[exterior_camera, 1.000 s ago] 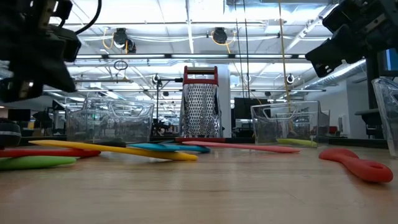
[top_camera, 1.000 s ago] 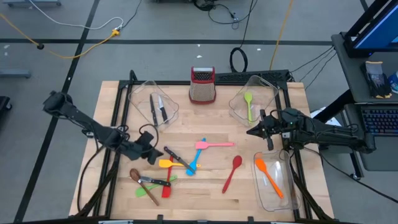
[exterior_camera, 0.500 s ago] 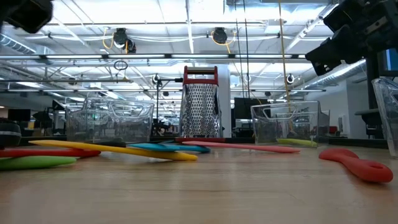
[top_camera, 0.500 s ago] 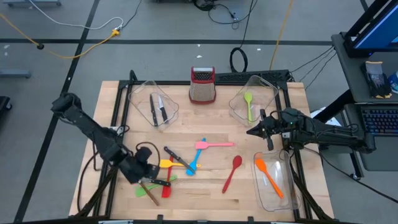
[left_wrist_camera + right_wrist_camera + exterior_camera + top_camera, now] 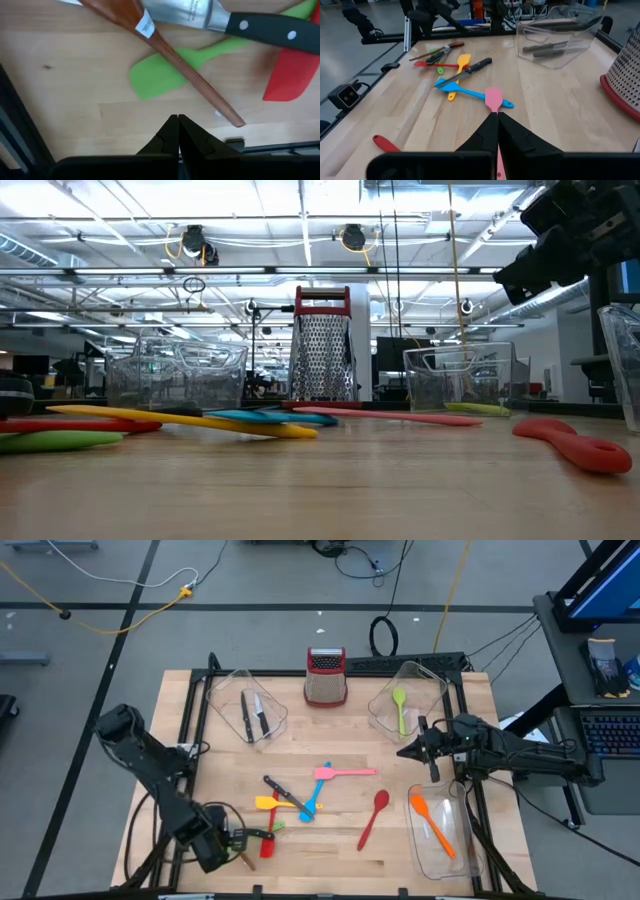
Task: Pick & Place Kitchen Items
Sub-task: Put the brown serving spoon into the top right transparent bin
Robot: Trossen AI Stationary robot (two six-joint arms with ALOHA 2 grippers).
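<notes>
My left gripper (image 5: pixel 222 848) (image 5: pixel 177 122) is shut and points down over the table's near left corner. It hovers beside the free end of a brown wooden spoon (image 5: pixel 190 80). The spoon lies across a green spatula (image 5: pixel 160 75), next to a black-handled knife (image 5: pixel 270 32) and a red spatula (image 5: pixel 290 75). My arm hides part of this heap in the high view. In the table's middle lie a yellow spatula (image 5: pixel 268 803), a blue spatula (image 5: pixel 315 795), a knife (image 5: pixel 285 792), a pink spatula (image 5: pixel 345 772) and a red spoon (image 5: pixel 373 817). My right gripper (image 5: pixel 405 752) (image 5: pixel 496 120) waits shut above the right side.
A clear bin (image 5: pixel 232 690) at the far left holds two knives. A bin (image 5: pixel 425 680) at the far right holds a green utensil, and a bin (image 5: pixel 455 855) at the near right holds an orange spatula. A metal grater (image 5: pixel 325 677) stands at the far middle.
My left gripper has gone from beside the middle heap toward the table's near left corner, rolling and tipping from nearly level to pointing down. It has stayed shut. It has left the low view. No utensil has moved.
</notes>
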